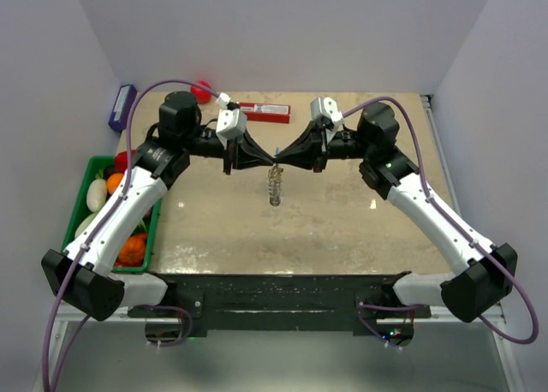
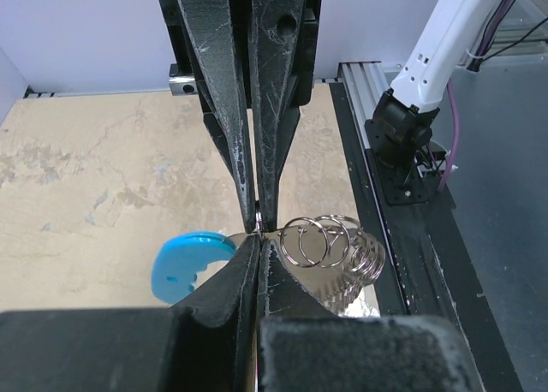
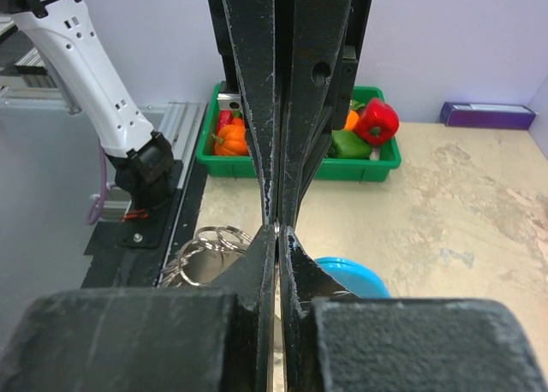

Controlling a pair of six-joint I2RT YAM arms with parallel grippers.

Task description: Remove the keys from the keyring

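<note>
Table [image 1: 342, 229]: beige, mottled, glossy.
Walls [image 1: 282, 32]: plain, pale.
Left gripper [image 1: 264, 159]: pinched on keyring [image 1: 275, 189].
Right gripper [image 1: 288, 159]: pinched on same keyring.

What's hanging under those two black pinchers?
A floppy bunch of silvery metal rings; a light-blue round tag pokes out beside them. The closed fingertips cover the pinched spot, but some key metal shows.
</note>
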